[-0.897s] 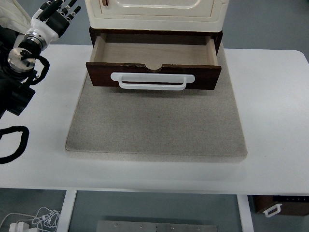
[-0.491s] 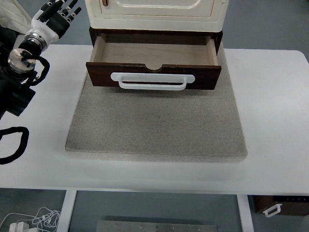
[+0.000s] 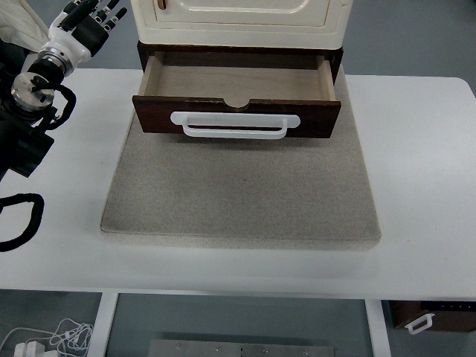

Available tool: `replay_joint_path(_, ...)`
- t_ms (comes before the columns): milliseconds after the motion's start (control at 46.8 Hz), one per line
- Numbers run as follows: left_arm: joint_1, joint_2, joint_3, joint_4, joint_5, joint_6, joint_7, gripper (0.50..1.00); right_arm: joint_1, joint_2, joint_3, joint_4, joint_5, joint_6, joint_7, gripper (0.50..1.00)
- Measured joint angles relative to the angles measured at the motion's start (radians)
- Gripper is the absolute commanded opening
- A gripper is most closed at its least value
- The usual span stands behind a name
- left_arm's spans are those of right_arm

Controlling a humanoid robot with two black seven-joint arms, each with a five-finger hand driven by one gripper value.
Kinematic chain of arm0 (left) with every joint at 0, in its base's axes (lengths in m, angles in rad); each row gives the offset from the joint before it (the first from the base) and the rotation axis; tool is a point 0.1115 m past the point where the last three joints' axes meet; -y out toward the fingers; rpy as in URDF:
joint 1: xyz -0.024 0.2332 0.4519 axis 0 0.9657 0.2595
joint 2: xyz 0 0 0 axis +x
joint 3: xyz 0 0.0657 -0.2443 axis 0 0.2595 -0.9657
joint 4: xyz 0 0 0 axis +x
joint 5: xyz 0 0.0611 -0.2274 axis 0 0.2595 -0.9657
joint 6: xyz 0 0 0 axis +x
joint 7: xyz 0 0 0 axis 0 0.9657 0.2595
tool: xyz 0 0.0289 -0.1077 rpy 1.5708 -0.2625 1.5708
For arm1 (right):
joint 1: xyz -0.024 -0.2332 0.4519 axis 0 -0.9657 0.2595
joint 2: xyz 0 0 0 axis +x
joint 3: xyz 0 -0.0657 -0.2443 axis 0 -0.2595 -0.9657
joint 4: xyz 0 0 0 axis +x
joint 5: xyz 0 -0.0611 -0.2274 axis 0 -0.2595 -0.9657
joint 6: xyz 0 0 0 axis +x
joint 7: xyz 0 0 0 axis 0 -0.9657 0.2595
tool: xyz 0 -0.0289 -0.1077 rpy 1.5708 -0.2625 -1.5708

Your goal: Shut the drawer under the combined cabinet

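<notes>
A dark brown wooden drawer [image 3: 236, 95] stands pulled open under a cream cabinet [image 3: 239, 21] at the top middle. Its inside is bare and its front carries a white bar handle [image 3: 234, 125]. My left hand [image 3: 88, 21] is at the top left, beyond the table's far edge and left of the cabinet, well away from the drawer. Its fingers are spread and hold nothing. The left arm [image 3: 30, 97] comes in from the left edge. The right arm is out of view.
The cabinet and drawer rest on a grey felt mat [image 3: 239, 193] on a white table [image 3: 424, 163]. Black cables [image 3: 22, 219] loop off the left arm at the left edge. A white cable bundle [image 3: 44, 342] lies on the floor below.
My left hand has hardly moved. The drawer has not moved.
</notes>
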Motion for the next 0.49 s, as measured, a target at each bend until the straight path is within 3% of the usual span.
replay_joint_path(491, -0.098, 0.115, -0.015, -0.105, -0.003, 0.013, -0.02, 1.0, -0.001, 0.0, 0.0, 0.0, 0.0, 0.0, 0.0, 0.952)
